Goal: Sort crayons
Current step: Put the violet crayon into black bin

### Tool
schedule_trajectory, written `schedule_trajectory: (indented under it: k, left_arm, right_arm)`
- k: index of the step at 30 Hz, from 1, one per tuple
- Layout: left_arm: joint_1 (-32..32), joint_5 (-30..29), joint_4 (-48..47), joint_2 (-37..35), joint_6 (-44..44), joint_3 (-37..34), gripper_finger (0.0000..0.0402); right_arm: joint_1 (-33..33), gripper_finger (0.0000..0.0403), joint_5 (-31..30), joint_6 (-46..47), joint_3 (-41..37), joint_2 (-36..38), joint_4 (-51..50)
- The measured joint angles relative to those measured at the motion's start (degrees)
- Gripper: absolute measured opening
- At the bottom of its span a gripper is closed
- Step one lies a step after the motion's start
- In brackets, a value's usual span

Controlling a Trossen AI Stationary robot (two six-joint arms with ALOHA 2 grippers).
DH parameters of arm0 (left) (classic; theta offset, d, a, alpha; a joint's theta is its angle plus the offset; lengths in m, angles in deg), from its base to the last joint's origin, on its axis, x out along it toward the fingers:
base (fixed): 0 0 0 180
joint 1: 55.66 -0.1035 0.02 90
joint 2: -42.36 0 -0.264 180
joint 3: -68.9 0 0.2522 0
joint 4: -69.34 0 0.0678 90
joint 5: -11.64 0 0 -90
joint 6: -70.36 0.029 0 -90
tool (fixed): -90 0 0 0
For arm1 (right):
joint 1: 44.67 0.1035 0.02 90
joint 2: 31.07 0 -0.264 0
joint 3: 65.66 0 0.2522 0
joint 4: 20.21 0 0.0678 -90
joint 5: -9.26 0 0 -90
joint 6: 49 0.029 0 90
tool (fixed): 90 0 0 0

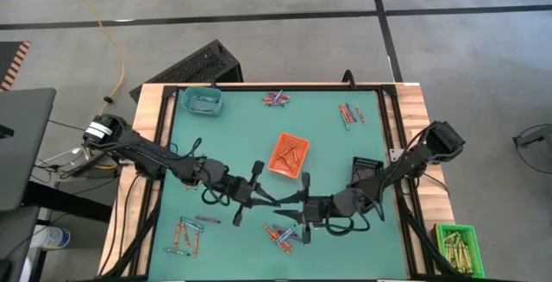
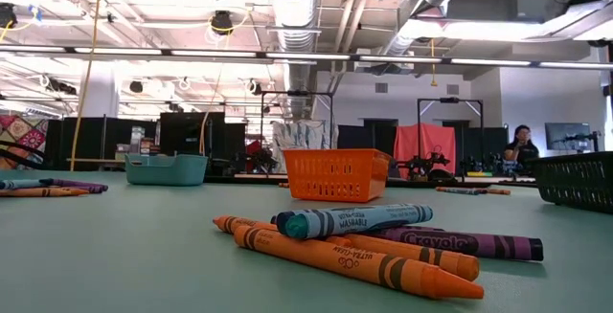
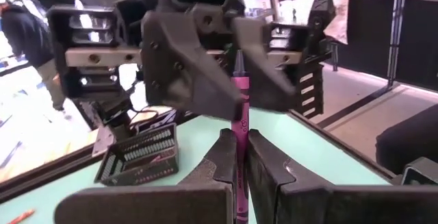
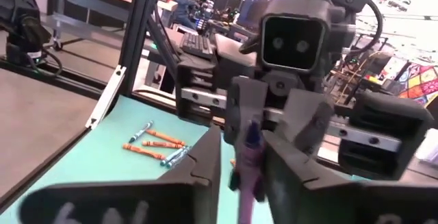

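Above the table's middle my two grippers face each other tip to tip. My left gripper [image 3: 239, 138] is shut on a purple crayon [image 3: 239, 107] that stands upright. My right gripper [image 4: 243, 140] is open, one finger on each side of the same crayon [image 4: 250, 166], with a gap showing on one side. More crayons lie on the green mat in loose groups: near front [image 1: 280, 235], front left [image 1: 185, 235], far middle [image 1: 276, 99] and far right [image 1: 349, 114]. The low view shows the near group [image 2: 364, 241] close up. My left gripper pinches the purple crayon's shaft [image 3: 239, 157] between its two fingers. The fingers come level from the table's left side and lie across the crayon. The crayon stands upright in the hold, lifted clear of the table, its upper end reaching up between the right gripper's fingers.
An orange basket [image 1: 289, 154] sits just beyond the grippers, a teal tray [image 1: 201, 101] at the far left, a black basket [image 1: 366, 170] at the right. A green basket [image 1: 455, 243] of yellow-olive sticks stands off the mat at the front right.
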Motion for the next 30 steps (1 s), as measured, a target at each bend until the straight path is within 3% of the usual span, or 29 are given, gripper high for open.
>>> schedule_trajectory:
  k: [8,14,18,24,27,30]
  left_arm:
    - [0.41,0.01,0.6,0.0,0.94,0.0,0.0001]
    - [0.41,-0.91,0.48,0.0,0.86,0.0,0.001]
    - [0.86,-6.21,-1.49,0.0,0.86,0.0,0.0056]
    - [1.17,-14.02,-7.4,-0.02,0.37,0.0,0.0151]
    - [0.86,-17.36,-14.18,-0.02,-0.06,0.0,0.0176]
    - [0.24,-17.56,-20.1,-0.02,-0.47,-0.43,0.0181]
  right_arm:
    - [0.93,0.001,-1.82,-2.6,0.0,0.09,-0.05]
    - [0.95,0.0004,-2.92,-1.97,0.0,0.17,-0.56]
    - [1.88,0.0003,-8.65,1.62,-0.04,1.93,-7.37]
    - [4.17,0.0002,-18.95,17.21,-0.04,8.62,-27.59]
    - [5.63,0.0001,-23.54,30.94,-0.04,13.05,-42.7]
    - [6.05,0.0001,-24.39,48.68,-0.04,17.5,-59.46]
